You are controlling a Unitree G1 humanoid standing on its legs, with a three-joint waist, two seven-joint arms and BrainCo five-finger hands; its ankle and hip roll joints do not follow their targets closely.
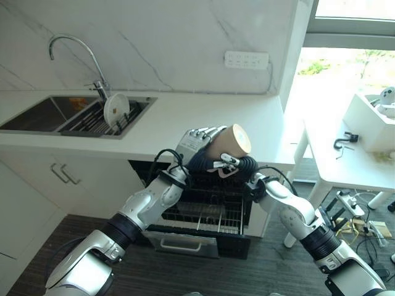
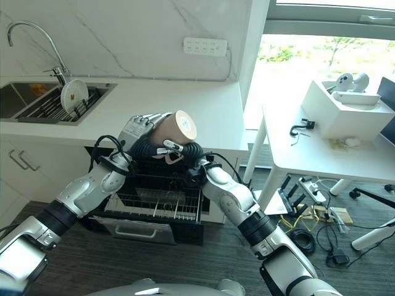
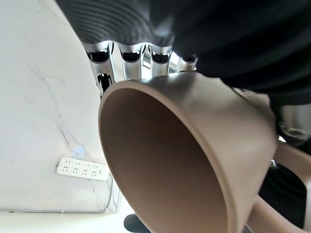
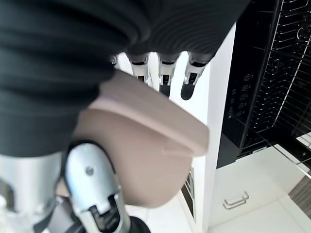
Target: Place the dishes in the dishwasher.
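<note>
While hovering mid-frame above the open dishwasher rack (image 1: 203,216), gripped from one side: tan mug (image 1: 231,143), left hand curled round it and right hand open under it, likely steadying for lowering.

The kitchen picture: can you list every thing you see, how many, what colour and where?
Mug: one, tan, held in the air above the open dishwasher, between both hands.
Plate: one, white, standing on edge in the sink rack.
Sink: one, steel, set in the white counter at the left.
Tap: one, silver, behind the sink.
Dishwasher: one, black, open under the counter, wire rack pulled out.
Socket strip: one, white, on the marble wall.
Table: one, white, at the right.
Box: one, white, on the table.
Left hand: fingers round the mug.
Right hand: under the mug, open.
</note>
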